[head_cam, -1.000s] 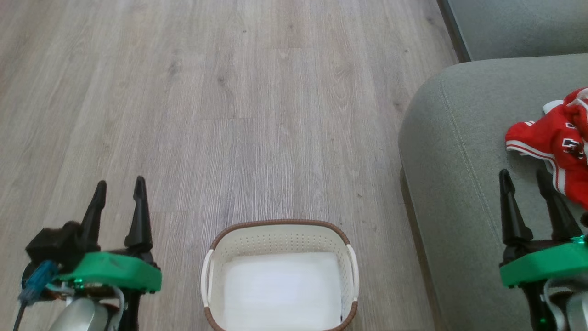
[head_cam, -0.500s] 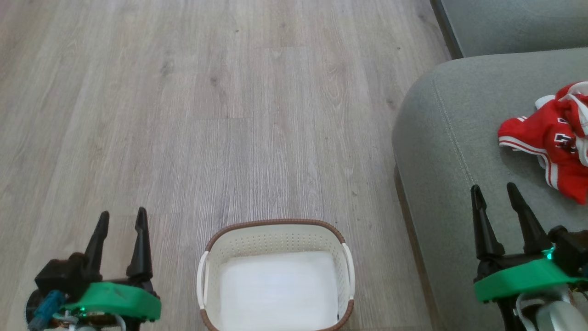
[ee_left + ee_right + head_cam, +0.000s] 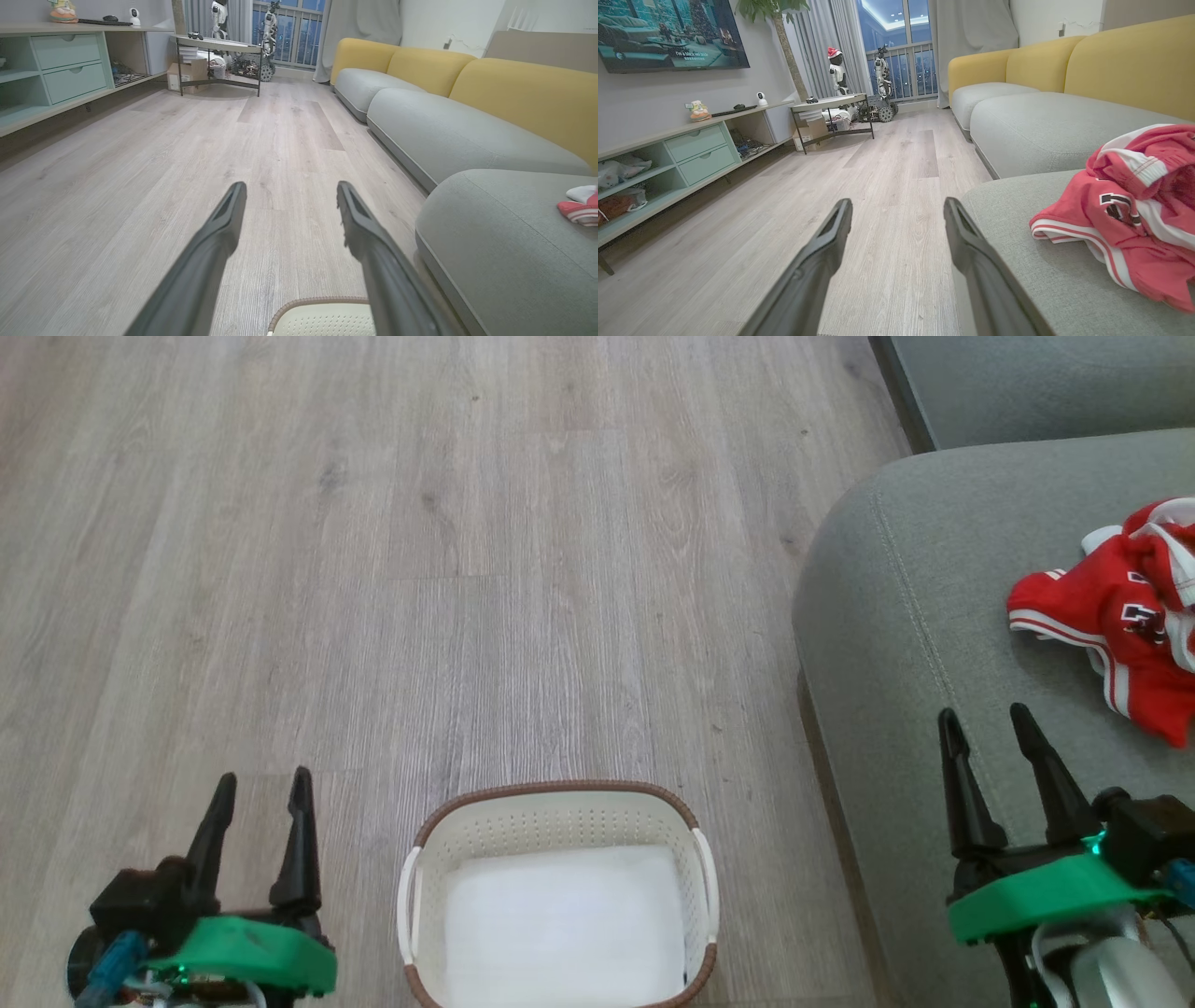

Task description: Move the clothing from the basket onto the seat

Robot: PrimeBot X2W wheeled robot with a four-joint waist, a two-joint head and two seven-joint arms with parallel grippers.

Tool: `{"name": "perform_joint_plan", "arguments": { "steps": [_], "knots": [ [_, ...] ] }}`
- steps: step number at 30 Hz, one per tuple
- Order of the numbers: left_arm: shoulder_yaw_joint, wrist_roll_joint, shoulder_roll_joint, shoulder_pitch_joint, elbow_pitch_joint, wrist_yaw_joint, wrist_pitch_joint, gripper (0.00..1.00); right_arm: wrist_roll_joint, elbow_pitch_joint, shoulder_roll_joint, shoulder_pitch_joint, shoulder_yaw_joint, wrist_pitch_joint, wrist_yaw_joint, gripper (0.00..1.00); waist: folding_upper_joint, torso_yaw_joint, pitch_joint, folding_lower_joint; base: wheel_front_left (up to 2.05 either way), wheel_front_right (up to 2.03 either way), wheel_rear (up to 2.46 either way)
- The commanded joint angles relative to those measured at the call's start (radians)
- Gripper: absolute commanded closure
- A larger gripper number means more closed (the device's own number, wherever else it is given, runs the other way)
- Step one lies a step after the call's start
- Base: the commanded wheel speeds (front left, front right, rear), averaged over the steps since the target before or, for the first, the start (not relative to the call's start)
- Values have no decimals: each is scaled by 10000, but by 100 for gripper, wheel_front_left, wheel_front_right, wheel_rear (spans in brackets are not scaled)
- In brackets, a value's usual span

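**Clothing [image 3: 1125, 625] heaped on the seat [image 3: 896, 644]**

I see thin, shiny red fabric with white stripes, crumpled on the grey-green upholstered cushion. The perforated white basket [image 3: 557, 800], brown-rimmed, sits on the wood-grain floor [image 3: 467, 569]. My left gripper [image 3: 264, 779] and right gripper [image 3: 984, 712] both gape, holding nothing. The right has drawn back from the fabric's edge.

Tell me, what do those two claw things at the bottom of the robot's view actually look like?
The left gripper and right gripper match: each has two long, black, tapering jaws with pointed tips, rising from a bright green base. A black box-shaped module with a blue cable plug sits beside each base. Behind the right one, a pale silvery forearm shows.
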Motion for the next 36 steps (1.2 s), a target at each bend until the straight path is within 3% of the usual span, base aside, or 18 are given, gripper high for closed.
{"name": "perform_joint_plan", "arguments": {
  "steps": [1,33,34,36],
  "knots": [
    [499,96,30,-529,-279,-54,-95,0,-31,-273,-129,-466,210,-129,-2,0,-1,1,-3,0,0,0,0],
    [1177,712,-629,-655,523,-910,-95,0,106,258,-104,-477,284,-77,-2,0,-1,-51,4,0,0,0,0],
    [820,664,-656,-71,792,-880,0,100,45,548,-1,-3,88,-25,0,100,-1,-54,5,0,0,0,0],
    [798,658,-676,11,1067,-869,43,100,50,811,18,84,132,-8,2,100,-1,-55,4,0,0,0,0]
  ]
}}
